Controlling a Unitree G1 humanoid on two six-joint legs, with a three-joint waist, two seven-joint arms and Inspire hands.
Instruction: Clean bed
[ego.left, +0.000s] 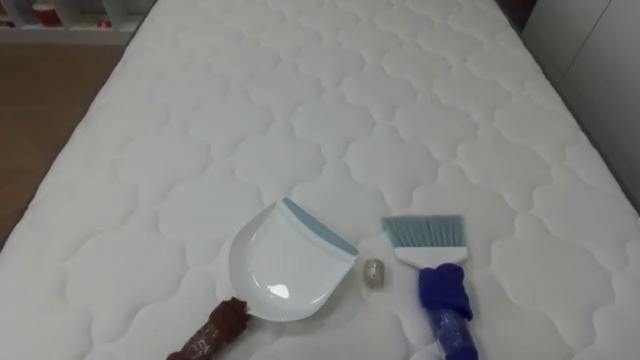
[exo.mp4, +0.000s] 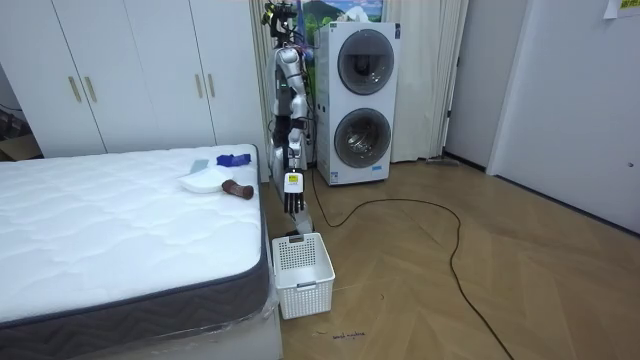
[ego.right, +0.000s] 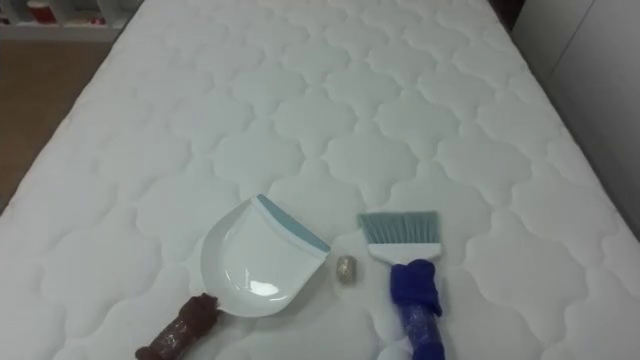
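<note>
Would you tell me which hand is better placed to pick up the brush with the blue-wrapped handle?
The right hand: the brush with the blue-wrapped handle lies on the robot's right, handle toward it. The white plastic dustpan, its brown handle pointing lower left, suits the left hand.

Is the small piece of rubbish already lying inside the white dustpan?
No, the small piece of rubbish lies on the mattress, between the dustpan and the brush.
</note>
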